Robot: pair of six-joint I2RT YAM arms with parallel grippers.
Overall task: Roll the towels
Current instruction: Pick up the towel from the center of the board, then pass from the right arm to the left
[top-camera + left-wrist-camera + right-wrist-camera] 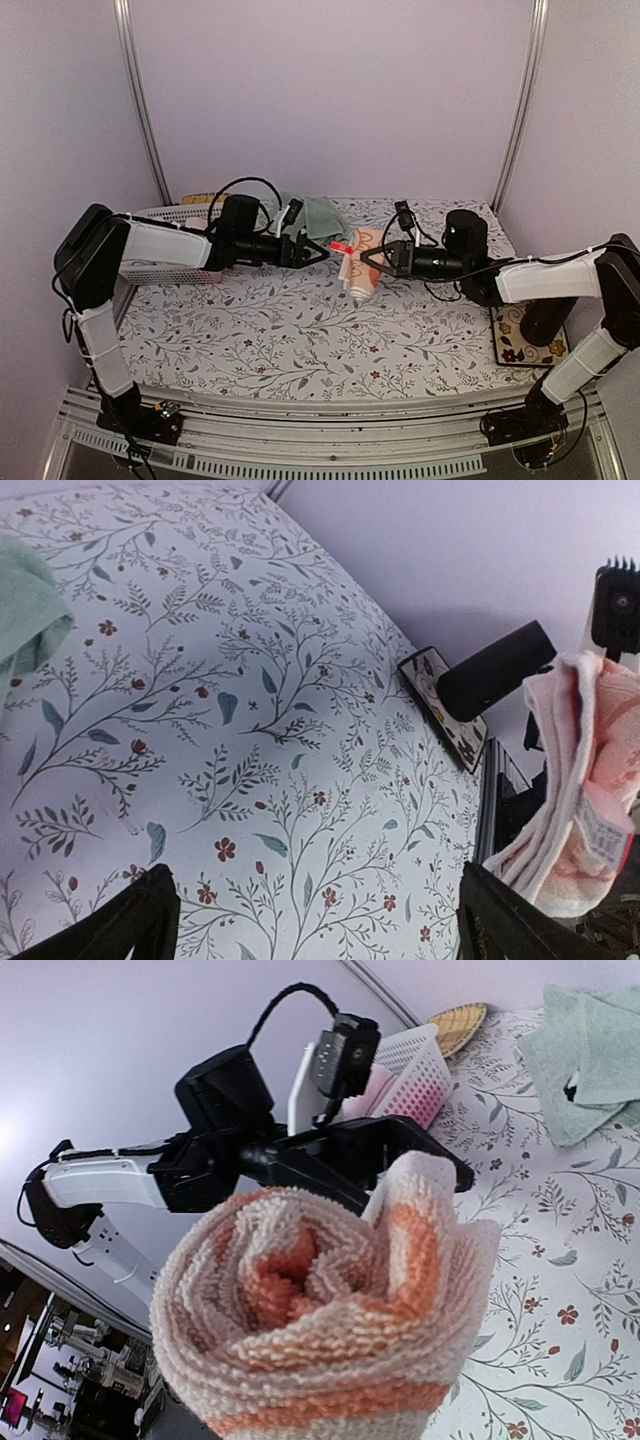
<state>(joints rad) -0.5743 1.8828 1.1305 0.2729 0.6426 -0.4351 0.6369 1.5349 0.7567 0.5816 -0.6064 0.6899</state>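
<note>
1. Top view: the right claw (366,260) holds the rolled orange towel (360,285) near the middle of the table (250,330). The left claw (322,250) stands wide open just beside it, at its 9 o'clock. The green towel (318,214) lies at its 11 o'clock.
2. Left wrist view: the orange towel hangs at 3 o'clock and the green towel is at 10 o'clock.
3. Right wrist view: the end of the roll fills the lower middle. The green towel lies at 1 o'clock.

Rolled towel (320,1310): orange-salmon with cream bands. Second towel (590,1060): plain pale mint green. Tablecloth (250,730): white, grey leaf sprigs, small red flowers.
</note>
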